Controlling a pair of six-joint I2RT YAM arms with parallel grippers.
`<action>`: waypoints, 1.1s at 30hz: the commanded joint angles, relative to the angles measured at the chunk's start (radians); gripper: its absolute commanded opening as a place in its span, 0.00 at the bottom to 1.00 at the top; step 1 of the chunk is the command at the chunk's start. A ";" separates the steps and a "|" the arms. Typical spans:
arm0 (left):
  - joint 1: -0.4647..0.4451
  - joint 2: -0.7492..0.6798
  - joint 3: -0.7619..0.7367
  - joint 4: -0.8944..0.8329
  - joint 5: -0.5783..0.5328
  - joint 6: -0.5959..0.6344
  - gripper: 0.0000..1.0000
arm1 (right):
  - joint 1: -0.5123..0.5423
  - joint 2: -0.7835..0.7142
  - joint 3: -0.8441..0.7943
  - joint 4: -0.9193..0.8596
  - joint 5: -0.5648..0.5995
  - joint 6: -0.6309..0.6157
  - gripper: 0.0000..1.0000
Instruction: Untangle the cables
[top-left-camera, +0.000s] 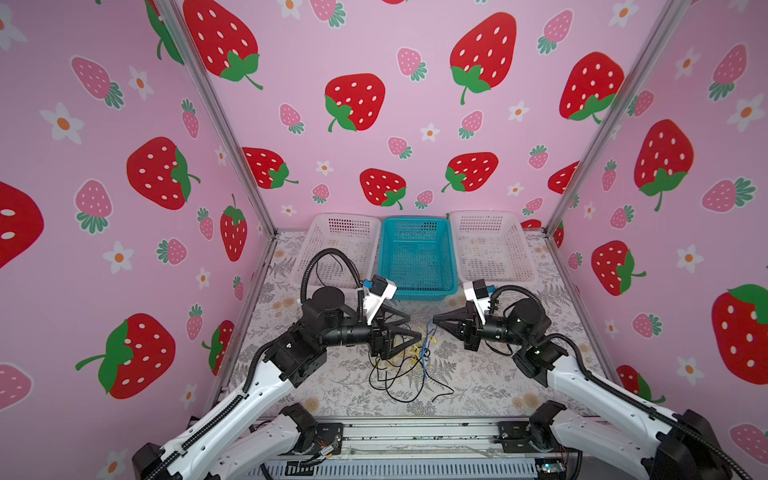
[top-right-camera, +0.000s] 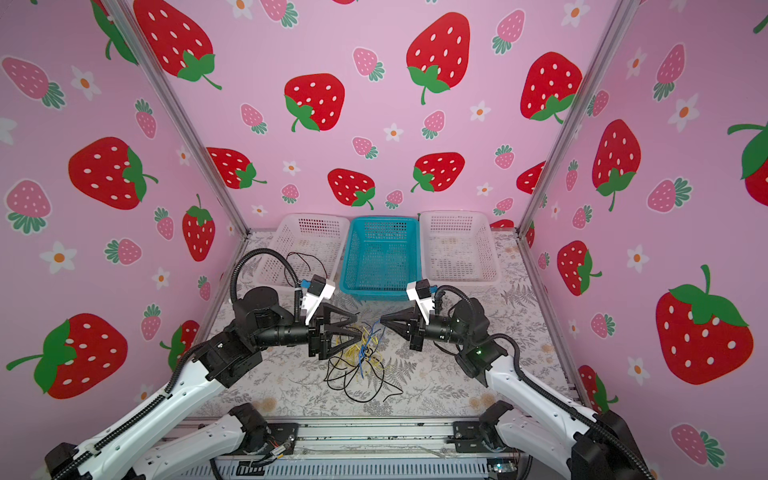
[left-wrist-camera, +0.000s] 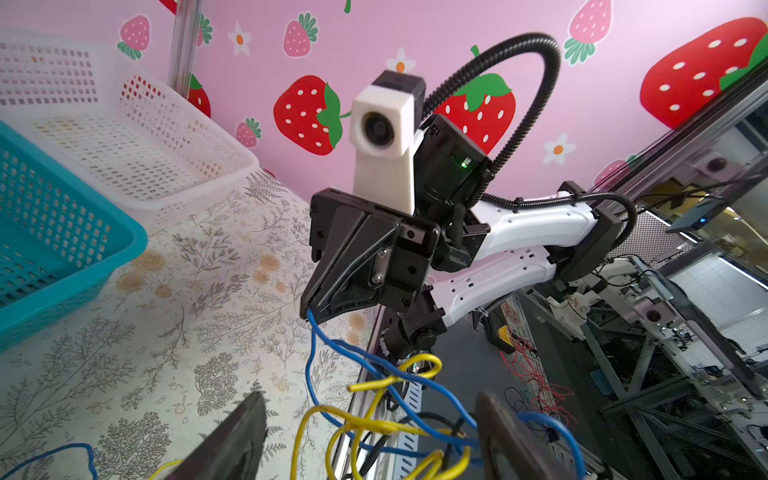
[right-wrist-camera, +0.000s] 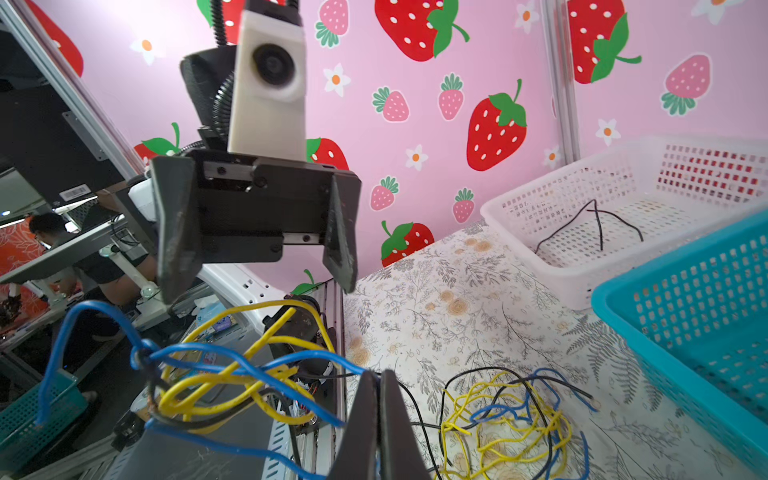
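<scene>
Top view: blue basket (top-left-camera: 422, 292) behind cables (top-left-camera: 415, 356)

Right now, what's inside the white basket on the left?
A thin black wire lies inside the white basket. In a top view, the arm's black hose hides its near corner.

A robotics lab: aluminium-framed booth (top-left-camera: 222, 120), equipment racks (left-wrist-camera: 648, 374) beyond

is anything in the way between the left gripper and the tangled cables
Nothing visible does. The left gripper is open right at the raised part of the cables, with yellow and blue strands between its fingers in the left wrist view. The right gripper pinches a blue cable from the opposite side.
</scene>
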 joint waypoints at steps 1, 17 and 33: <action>-0.001 -0.008 -0.018 0.041 0.023 -0.043 0.81 | 0.014 -0.025 0.013 0.063 -0.004 -0.079 0.00; 0.017 -0.051 -0.039 0.024 -0.012 -0.393 0.86 | 0.073 -0.100 -0.029 -0.002 0.242 -0.291 0.00; 0.014 0.001 -0.038 -0.037 0.022 -0.421 0.43 | 0.173 -0.154 -0.027 -0.060 0.467 -0.408 0.00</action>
